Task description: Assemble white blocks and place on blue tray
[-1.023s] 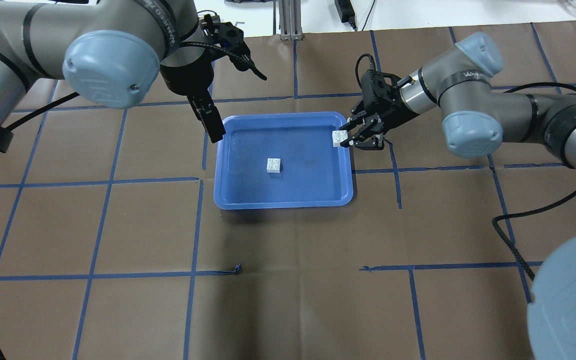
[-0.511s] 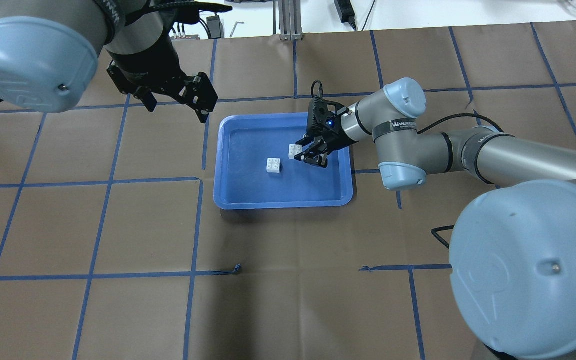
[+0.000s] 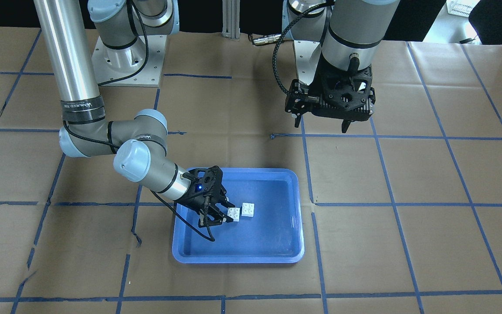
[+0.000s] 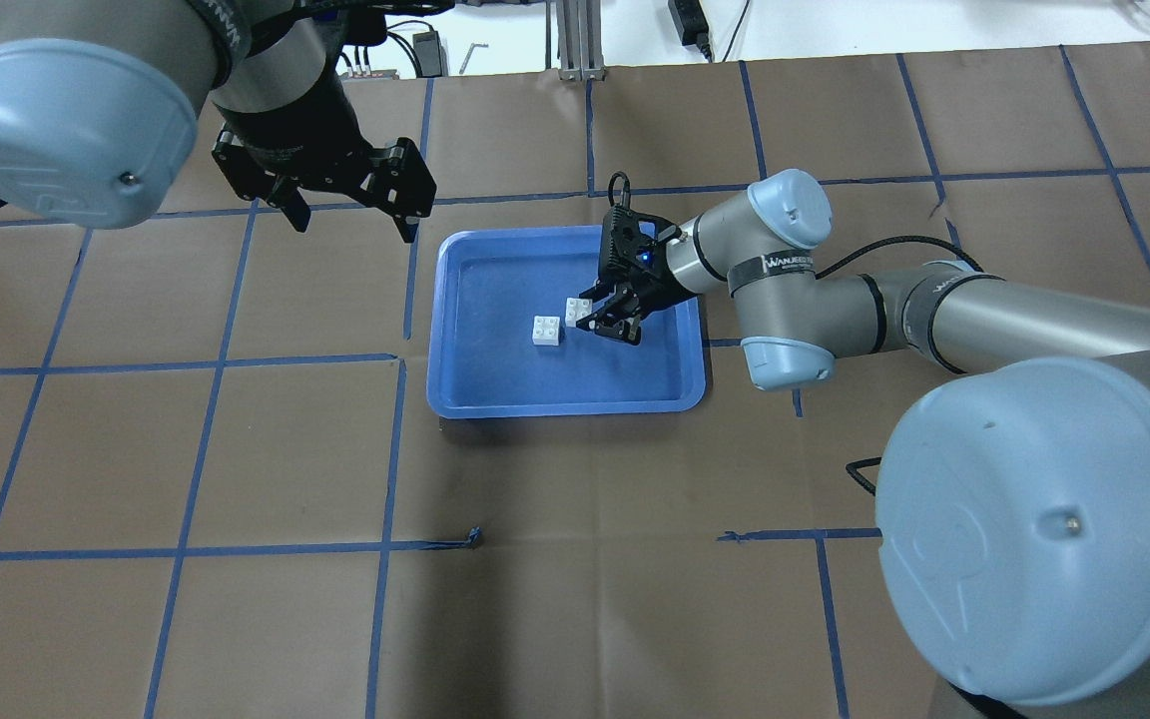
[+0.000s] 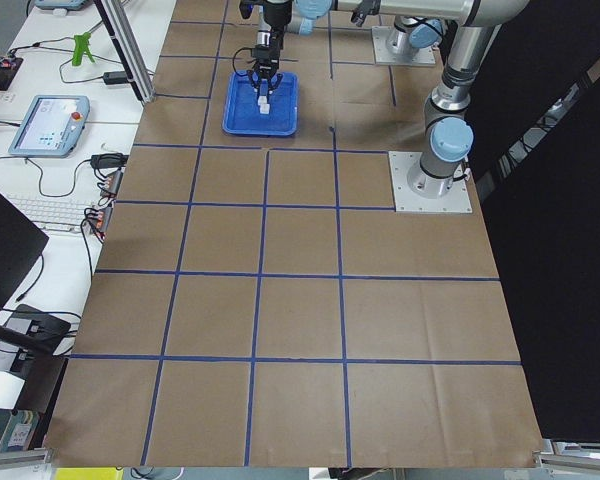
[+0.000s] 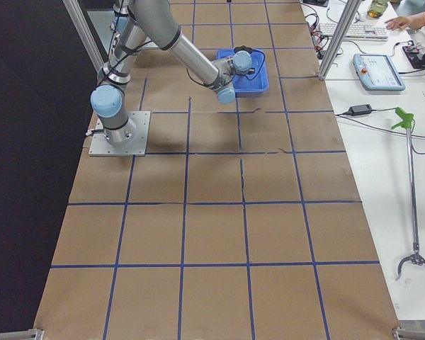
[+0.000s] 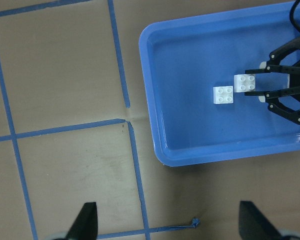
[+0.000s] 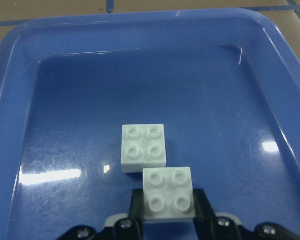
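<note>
Closer now, right hand (image 4: 590, 318) grips a four-stud white block (image 4: 578, 310) beside its twin (image 4: 546, 330) in the blue tray (image 4: 565, 404); left hand (image 4: 351, 222) open.

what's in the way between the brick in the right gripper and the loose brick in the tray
Nothing visible. The right gripper holds one white brick close beside the loose brick, with only bare blue tray floor around them. The left gripper hangs open off the tray's side.

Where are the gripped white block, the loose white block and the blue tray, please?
gripped white block (image 8: 168, 194): right wrist view, studded top face.
loose white block (image 8: 143, 148): right wrist view, studded top face.
blue tray (image 4: 505, 280): overhead view, bare floor.
</note>
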You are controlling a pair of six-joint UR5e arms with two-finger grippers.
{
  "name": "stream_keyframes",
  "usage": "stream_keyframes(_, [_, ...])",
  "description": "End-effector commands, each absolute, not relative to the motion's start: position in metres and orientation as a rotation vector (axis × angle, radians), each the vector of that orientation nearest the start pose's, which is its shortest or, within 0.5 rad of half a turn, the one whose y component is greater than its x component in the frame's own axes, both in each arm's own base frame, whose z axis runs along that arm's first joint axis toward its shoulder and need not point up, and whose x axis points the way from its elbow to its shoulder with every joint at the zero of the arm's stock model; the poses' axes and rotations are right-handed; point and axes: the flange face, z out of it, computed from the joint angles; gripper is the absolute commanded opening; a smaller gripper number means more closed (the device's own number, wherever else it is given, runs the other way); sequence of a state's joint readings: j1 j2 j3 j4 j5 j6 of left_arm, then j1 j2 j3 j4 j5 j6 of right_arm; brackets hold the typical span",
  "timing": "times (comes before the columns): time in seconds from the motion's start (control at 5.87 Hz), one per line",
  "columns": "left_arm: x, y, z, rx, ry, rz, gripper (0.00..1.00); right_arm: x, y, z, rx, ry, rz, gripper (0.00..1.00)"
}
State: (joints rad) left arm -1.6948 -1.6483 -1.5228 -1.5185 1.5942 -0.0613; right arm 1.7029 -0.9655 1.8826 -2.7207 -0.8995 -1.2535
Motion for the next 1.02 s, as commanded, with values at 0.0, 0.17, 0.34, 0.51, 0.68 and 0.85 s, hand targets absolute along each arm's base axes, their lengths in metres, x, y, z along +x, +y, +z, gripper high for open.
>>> stream_keyframes(0.0, [-0.194, -0.507, 0.482, 0.038, 3.119, -0.064, 0.99, 0.272, -0.561, 0.147, -1.737, 1.929, -0.731, 0.21])
stream_keyframes(0.17, [-0.194, -0.509, 0.492, -0.018, 3.117, -0.101, 0.99, 0.272, -0.561, 0.147, -1.737, 1.929, -0.731, 0.21])
stream_keyframes(0.34, [-0.194, -0.509, 0.496, -0.139, 3.119, -0.118, 0.99, 0.273, -0.56, 0.147, -1.736, 1.927, -0.731, 0.21])
stream_keyframes(0.51, [-0.193, -0.51, 0.499, -0.143, 3.12, -0.13, 0.99, 0.274, -0.561, 0.148, -1.735, 1.922, -0.737, 0.21])
stream_keyframes(0.68, [-0.186, -0.515, 0.501, -0.163, 3.119, -0.168, 0.99, 0.274, -0.561, 0.147, -1.732, 1.92, -0.737, 0.21])
stream_keyframes(0.85, [-0.177, -0.517, 0.502, -0.184, 3.12, -0.17, 0.99, 0.274, -0.561, 0.147, -1.731, 1.919, -0.736, 0.21])
